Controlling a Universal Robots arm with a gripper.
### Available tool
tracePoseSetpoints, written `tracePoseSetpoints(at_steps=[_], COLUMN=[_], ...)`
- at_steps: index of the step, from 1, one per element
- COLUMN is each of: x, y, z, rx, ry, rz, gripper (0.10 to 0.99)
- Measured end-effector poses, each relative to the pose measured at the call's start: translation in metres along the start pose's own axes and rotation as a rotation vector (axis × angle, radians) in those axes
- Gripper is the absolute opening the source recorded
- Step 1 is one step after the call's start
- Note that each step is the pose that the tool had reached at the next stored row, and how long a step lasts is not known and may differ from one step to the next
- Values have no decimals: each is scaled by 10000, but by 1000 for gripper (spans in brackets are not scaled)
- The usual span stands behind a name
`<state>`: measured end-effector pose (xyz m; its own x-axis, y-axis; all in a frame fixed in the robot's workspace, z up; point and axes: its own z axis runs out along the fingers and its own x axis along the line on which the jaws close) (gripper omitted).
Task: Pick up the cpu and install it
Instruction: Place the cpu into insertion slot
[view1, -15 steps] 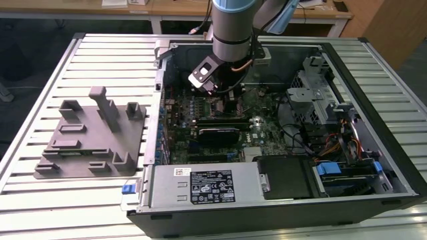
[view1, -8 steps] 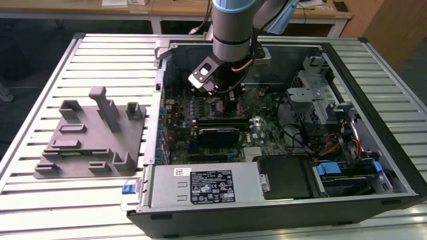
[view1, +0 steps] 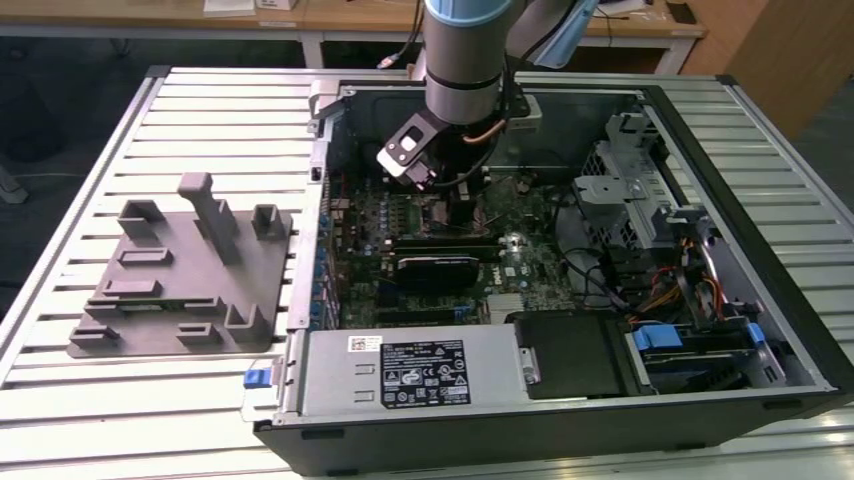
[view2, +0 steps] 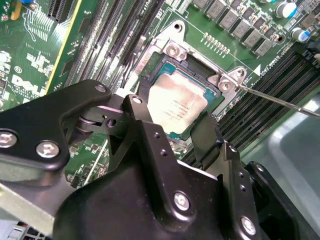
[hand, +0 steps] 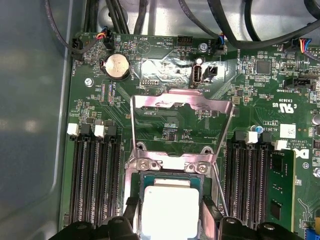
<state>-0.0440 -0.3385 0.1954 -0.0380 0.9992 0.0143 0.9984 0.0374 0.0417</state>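
1. Your slatted metal surface (view1: 200, 100) carries an open computer case (view1: 534, 430). A grey holder tray (view1: 187, 290) lies beside the case, on the exterior view's left.
2. The arm (view1: 463, 60) reaches down into the case, over the green motherboard (hand: 165, 125).
3. On that board the socket (hand: 170, 164) has its metal load plate (hand: 180, 102) flipped open. Memory slots (hand: 95, 180) run along both sides of it.
4. The cpu (view2: 175, 102) lies flat in the socket's black surround, silver top up.
5. Your pincer (view2: 169, 111) straddles the cpu, close against 2 opposite edges. You cannot tell whether it clamps the chip or merely flanks it.
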Motion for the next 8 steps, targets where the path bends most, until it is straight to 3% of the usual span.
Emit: tracePoseSetpoints(at_steps=[1, 8], x=[0, 0], y=[0, 1], z=[-1, -41], rx=[1, 1], ry=[-1, -2], rz=[0, 0], gripper=[604, 604])
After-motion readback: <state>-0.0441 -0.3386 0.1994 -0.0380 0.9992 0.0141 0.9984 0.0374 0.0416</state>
